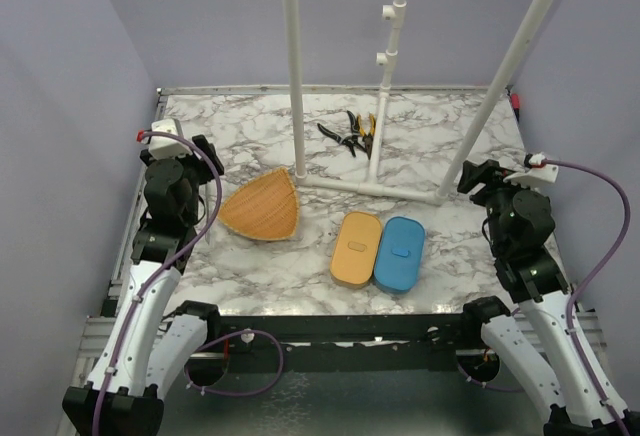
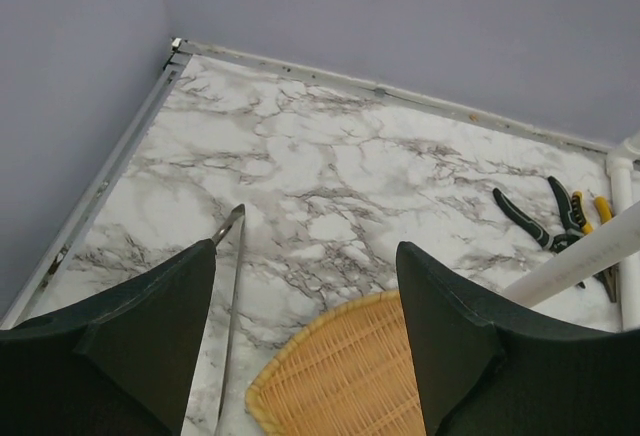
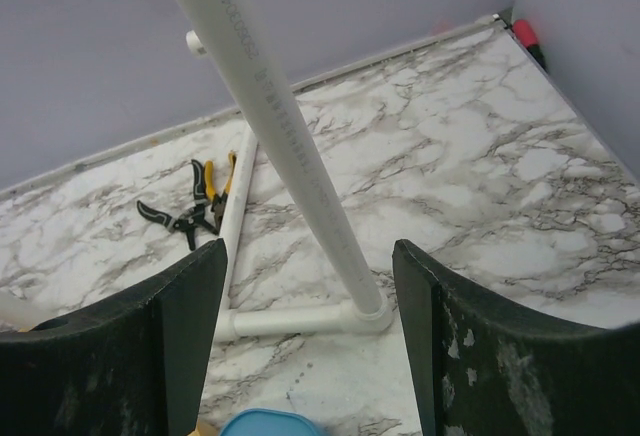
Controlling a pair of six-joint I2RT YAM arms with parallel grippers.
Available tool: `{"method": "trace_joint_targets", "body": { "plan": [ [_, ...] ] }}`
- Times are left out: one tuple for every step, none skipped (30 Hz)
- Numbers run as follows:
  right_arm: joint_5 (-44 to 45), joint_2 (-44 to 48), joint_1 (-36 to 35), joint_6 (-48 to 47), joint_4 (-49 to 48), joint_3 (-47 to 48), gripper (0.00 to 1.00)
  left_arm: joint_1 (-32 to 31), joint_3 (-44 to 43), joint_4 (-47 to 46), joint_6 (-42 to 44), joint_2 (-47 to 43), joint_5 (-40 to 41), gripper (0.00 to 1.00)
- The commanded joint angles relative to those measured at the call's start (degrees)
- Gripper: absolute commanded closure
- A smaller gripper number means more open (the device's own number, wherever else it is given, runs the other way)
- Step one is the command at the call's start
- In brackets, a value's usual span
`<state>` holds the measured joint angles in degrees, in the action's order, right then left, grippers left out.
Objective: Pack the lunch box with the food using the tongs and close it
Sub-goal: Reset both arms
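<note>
The lunch box lies at the table's front middle as two oblong parts side by side, one orange (image 1: pixel 356 248) and one blue (image 1: pixel 400 253); the blue one's edge (image 3: pixel 270 423) shows below my right gripper. The thin grey tongs (image 2: pixel 232 296) lie flat on the marble, left of a wicker tray (image 2: pixel 340 376), and my left arm hides them from above. My left gripper (image 2: pixel 305 346) hovers open over the tray's corner, its left finger (image 2: pixel 130 356) above the tongs, holding nothing. My right gripper (image 3: pixel 310 346) is open and empty at the right (image 1: pixel 478 178). No food is in view.
The fan-shaped wicker tray (image 1: pixel 262 208) sits left of centre. A white PVC pipe frame (image 1: pixel 293 66) stands mid-table, with one slanted leg (image 3: pixel 270 106) just ahead of my right gripper. Black-and-yellow pliers (image 1: pixel 350 134) lie at the back. Walls close in on three sides.
</note>
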<state>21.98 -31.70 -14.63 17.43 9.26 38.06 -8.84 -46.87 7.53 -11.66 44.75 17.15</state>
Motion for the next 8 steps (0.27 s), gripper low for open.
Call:
{"method": "trace_joint_targets", "body": {
  "plan": [
    [2.6, -0.2, 0.2, -1.7, -1.8, -0.7, 0.28, 0.2, 2.8, -1.3, 1.6, -2.0, 2.4, 0.26],
    [2.6, -0.3, 0.3, -1.8, -1.7, -0.6, 0.28, 0.1, 2.8, -1.4, 1.6, -2.3, 2.4, 0.26],
    [2.5, -0.2, 0.3, -1.9, -1.6, -0.5, 0.28, 0.2, 2.9, -1.4, 1.7, -2.4, 2.3, 0.26],
    [2.5, -0.2, 0.2, -1.8, -1.6, -0.5, 0.28, 0.2, 3.0, -1.5, 2.1, -2.6, 2.0, 0.26],
    [2.4, -0.1, 0.2, -1.8, -1.5, -0.5, 0.28, 0.2, 3.1, -1.5, 2.3, -2.6, 1.9, 0.26],
    [2.5, 0.1, 0.2, -1.7, -1.4, -0.5, 0.28, 0.2, 3.1, -1.5, 2.5, -2.6, 1.8, 0.25],
    [2.6, 0.3, 0.2, -1.6, -1.4, -0.6, 0.28, 0.2, 3.3, -1.4, 2.5, -2.6, 1.8, 0.25],
    [2.6, 0.5, 0.2, -1.6, -1.5, -0.7, 0.28, 0.1, 3.3, -1.4, 2.6, -2.7, 1.8, 0.25]
  ]
}}
